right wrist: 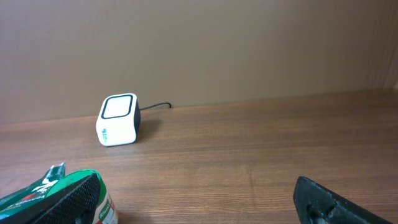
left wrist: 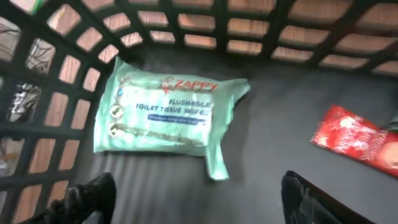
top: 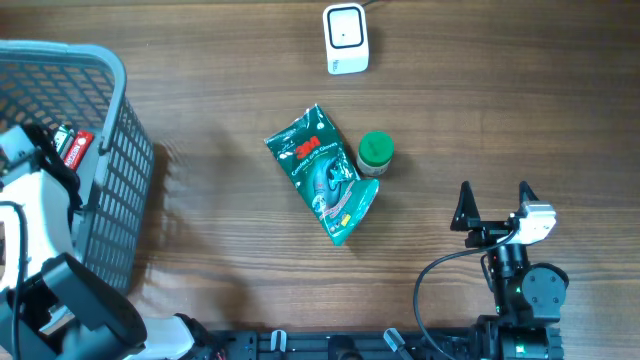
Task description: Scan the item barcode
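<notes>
Left wrist alone shows the wipes pack (left wrist: 165,112) — inside the basket (left wrist: 273,106).

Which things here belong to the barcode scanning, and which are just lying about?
Job: scanner; green pack and jar on the table, probably still to scan.
Lying about: wipes and red packet, down in the basket, likely finished with.

i see the white scanner (right wrist: 118,119) at the back middle on the wooden table (right wrist: 249,149), my right gripper (right wrist: 193,191) spread wide and empty, a green packet (right wrist: 28,196) near the middle
</notes>
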Motion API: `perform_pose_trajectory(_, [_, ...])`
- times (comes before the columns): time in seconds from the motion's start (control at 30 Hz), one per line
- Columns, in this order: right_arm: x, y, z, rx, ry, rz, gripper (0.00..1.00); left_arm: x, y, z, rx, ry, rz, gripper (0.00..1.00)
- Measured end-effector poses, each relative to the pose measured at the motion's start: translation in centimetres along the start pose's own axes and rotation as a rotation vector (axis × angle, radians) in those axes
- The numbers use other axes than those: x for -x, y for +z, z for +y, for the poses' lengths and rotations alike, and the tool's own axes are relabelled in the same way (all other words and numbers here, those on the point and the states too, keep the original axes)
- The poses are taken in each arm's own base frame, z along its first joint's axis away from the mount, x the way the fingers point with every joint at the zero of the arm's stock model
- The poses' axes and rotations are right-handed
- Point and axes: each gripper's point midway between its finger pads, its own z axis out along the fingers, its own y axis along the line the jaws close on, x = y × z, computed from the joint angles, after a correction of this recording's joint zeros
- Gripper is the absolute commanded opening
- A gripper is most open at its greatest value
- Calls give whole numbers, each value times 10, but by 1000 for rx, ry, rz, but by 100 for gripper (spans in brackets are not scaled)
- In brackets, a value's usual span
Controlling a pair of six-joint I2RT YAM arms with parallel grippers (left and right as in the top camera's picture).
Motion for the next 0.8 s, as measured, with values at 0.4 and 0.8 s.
perform_pose_trajectory(0.4, [0, 0, 0, 0, 0, 0, 100, 0, 29, 9, 1, -73, -17, 100])
perform_pose_trajectory(0.8, [0, 0, 0, 0, 0, 0, 100, -17, 57, -2, 31, 40, 18, 4])
